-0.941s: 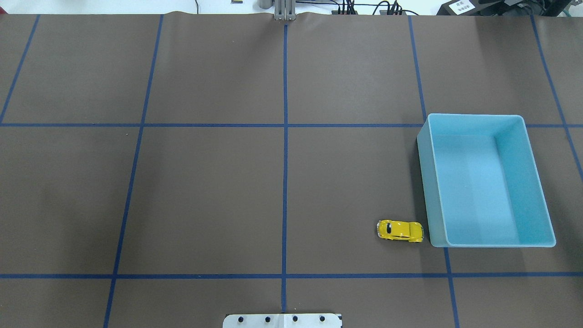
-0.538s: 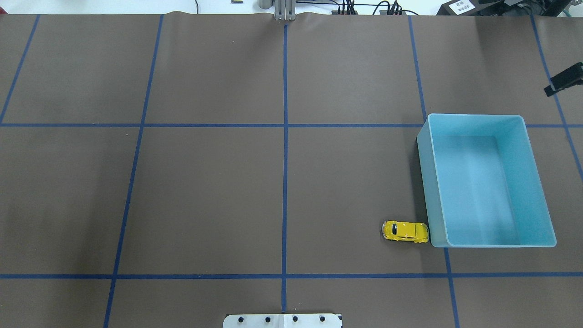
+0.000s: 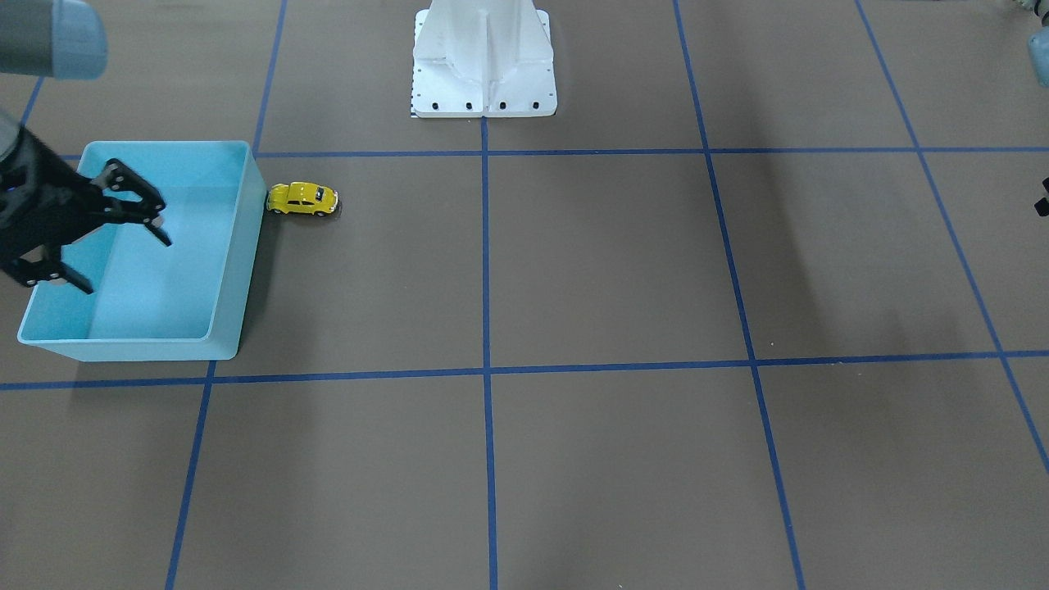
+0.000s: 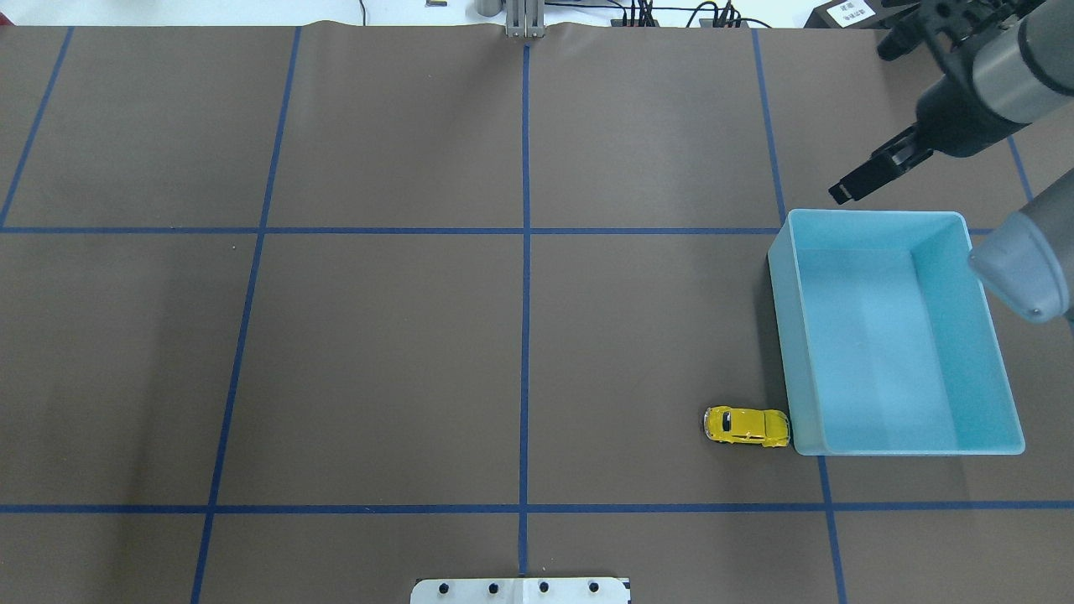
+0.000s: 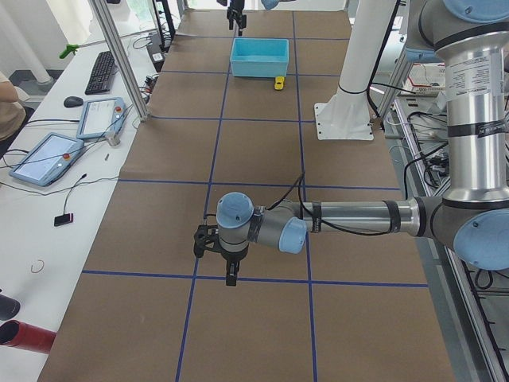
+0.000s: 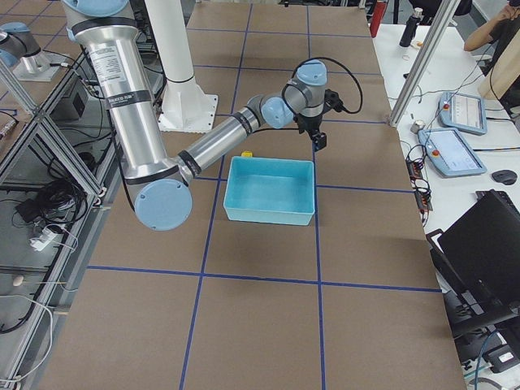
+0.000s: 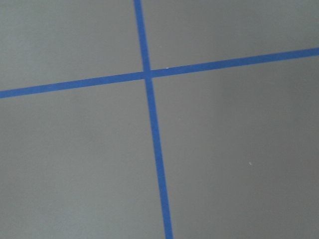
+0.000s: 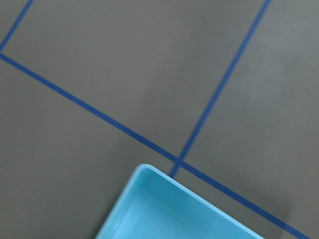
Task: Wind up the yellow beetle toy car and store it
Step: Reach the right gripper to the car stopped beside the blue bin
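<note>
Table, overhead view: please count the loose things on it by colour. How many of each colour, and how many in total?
Yellow: 1, the yellow beetle toy car
Light blue: 1, the light-blue bin
Total: 2

No text legible anywhere, small white printed card (image 4: 847,12) beyond the far edge of the brown table (image 4: 377,335) with dark characters too small to read, printed label (image 6: 120,75) on the near silver arm tube (image 6: 138,138) likewise unreadable
</note>
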{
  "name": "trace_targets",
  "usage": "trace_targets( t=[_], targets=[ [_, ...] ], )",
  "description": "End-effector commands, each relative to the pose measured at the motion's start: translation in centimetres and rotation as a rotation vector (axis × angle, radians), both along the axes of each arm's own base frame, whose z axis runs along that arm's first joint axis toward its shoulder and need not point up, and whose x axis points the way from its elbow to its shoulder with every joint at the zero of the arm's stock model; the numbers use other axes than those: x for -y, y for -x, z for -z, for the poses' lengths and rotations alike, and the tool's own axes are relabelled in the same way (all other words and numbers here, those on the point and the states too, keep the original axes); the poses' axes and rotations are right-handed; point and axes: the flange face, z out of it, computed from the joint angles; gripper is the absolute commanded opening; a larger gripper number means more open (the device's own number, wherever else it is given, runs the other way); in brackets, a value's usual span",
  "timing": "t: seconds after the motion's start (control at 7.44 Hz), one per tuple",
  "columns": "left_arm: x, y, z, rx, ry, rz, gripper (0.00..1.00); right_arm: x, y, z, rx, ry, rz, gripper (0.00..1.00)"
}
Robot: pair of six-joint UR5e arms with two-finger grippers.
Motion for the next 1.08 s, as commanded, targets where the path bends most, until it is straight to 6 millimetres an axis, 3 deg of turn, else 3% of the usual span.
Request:
trace_targets(
  t=[0.0, 0.27, 0.54, 0.67, 0.94],
  targets=[
    [-2.4, 2.9, -0.9, -0.097, 0.038, 0.062, 1.0, -7.3, 7.8, 4.2, -0.018, -0.21, 0.154, 0.99],
    [-2.9, 3.6, -1.2, -0.099, 0.064, 0.081, 1.0, -10.7, 11.6, 2.1, -0.075, -0.363, 0.335, 0.99],
    [-2.8, 4.4, -0.9, -0.099, 0.13, 0.091, 1.0, -13.9, 12.1, -3.3, -0.086, -0.518, 0.466, 0.99],
    [-2.7, 4.5, 0.0, -0.085, 0.066, 0.046, 1.0, -15.8, 12.5, -5.7, -0.096, -0.545, 0.497, 0.99],
    [-3.0, 4.6, 0.1, -0.076, 0.027, 0.011, 1.0, -17.9, 14.7, -6.7, -0.105, -0.574, 0.532, 0.99]
  ],
)
